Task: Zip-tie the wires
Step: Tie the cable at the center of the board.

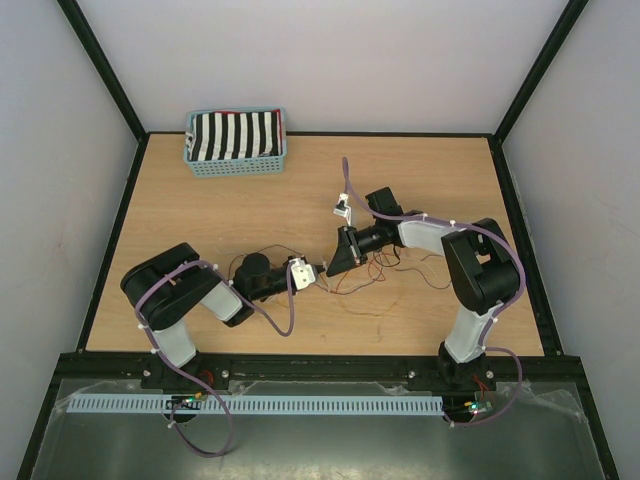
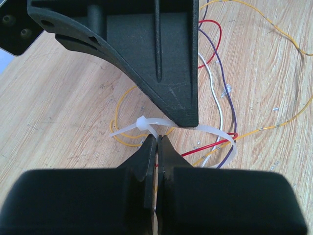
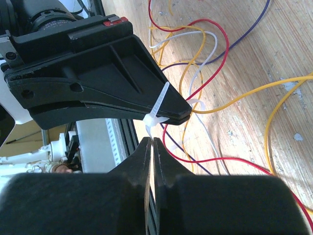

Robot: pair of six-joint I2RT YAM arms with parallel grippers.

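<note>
Wires (image 2: 215, 99), thin and coloured, sat in the white plastic zip tie (image 2: 142, 123) our left gripper (image 2: 157, 139) and right gripper (image 3: 151, 142) pinched; pulling tight looked next.

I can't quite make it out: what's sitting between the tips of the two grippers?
A pale zip tie looped around the thin coloured wires. Both wrist views show it clearly; the top view barely does.

A light wooden table (image 1: 250, 210) sits inside plain white walls (image 1: 320, 60) with black bars (image 1: 105, 65) in the corners.
</note>
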